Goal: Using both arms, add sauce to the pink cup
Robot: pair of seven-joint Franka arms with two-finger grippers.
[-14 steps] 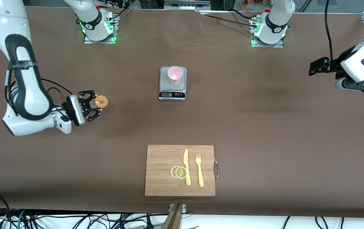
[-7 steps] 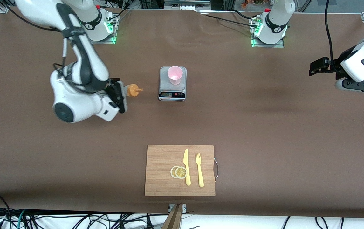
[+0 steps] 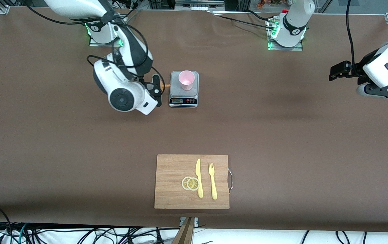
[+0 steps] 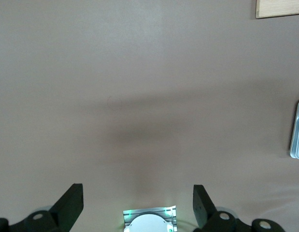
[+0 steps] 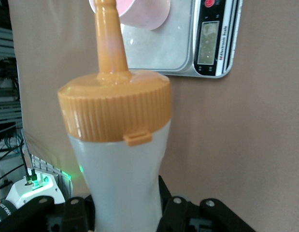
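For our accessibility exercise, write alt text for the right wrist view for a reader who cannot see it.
The right gripper holds the sauce bottle, whose orange nozzle points at the pink cup standing on the grey kitchen scale. The scale rests on the brown table.

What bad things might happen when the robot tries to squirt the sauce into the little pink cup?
The right tool holds the sauce sideways beside the scale, so sauce may drip onto the scale rather than into the pink cup. The cup is small and light-looking; the nozzle might tip it. The left tool waits open, away from the cup, so nothing steadies it.
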